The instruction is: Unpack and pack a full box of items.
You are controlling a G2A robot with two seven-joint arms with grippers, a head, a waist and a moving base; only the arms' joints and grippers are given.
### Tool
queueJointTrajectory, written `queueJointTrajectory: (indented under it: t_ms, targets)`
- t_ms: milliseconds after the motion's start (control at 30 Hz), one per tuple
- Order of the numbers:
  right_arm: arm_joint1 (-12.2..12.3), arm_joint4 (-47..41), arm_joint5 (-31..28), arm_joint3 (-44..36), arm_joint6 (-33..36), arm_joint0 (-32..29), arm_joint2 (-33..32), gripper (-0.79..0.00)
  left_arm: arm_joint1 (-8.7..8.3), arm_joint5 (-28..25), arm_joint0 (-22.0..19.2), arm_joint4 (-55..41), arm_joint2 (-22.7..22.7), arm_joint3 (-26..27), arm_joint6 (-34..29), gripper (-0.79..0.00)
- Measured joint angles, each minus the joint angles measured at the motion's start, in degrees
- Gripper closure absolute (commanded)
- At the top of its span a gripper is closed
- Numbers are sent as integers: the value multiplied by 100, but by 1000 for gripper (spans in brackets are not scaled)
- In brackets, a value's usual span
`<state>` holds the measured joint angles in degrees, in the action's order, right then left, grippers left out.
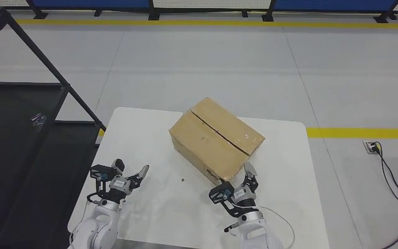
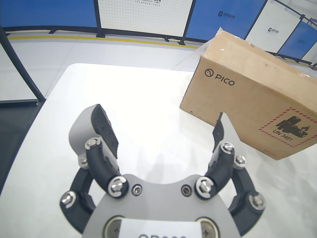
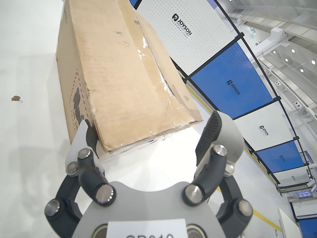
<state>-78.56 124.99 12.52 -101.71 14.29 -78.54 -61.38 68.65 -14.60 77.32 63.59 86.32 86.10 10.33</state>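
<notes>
A brown cardboard box [image 1: 216, 137] lies on the white table [image 1: 143, 143], set at an angle, its top flaps closed along a centre seam. My left gripper [image 1: 131, 171] stands open near the table's front left, well apart from the box [image 2: 250, 92], with nothing between its fingers [image 2: 104, 125]. My right gripper [image 1: 246, 177] stands open right at the box's near corner [image 3: 123, 75]; one finger [image 3: 84, 134] sits beside the box's side face and the other finger [image 3: 210, 134] is out past the corner. The left gripper [image 2: 161, 122] and the right gripper [image 3: 148, 130] hold nothing.
A small brown speck [image 1: 183, 180] lies on the table between the arms, also the speck [image 3: 16, 98] in the right wrist view. A black metal frame [image 1: 56, 75] stands left of the table. Blue and white panels [image 2: 138, 3] line the far side of the floor.
</notes>
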Motion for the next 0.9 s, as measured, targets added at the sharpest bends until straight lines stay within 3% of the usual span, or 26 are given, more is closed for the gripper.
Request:
queueJointTrajectory:
  t_ms: [500, 733, 900]
  targets:
    - [106, 112, -962, -498, -7, -196, -751, -785, 0, 0, 0, 0, 0, 0, 0, -785]
    - [124, -402, -1208, -663, -9, -226, -1147, -785, 0, 0, 0, 0, 0, 0, 0, -785]
    - [126, -1317, -1438, -994, -109, -372, -1406, -785, 0, 0, 0, 0, 0, 0, 0, -785]
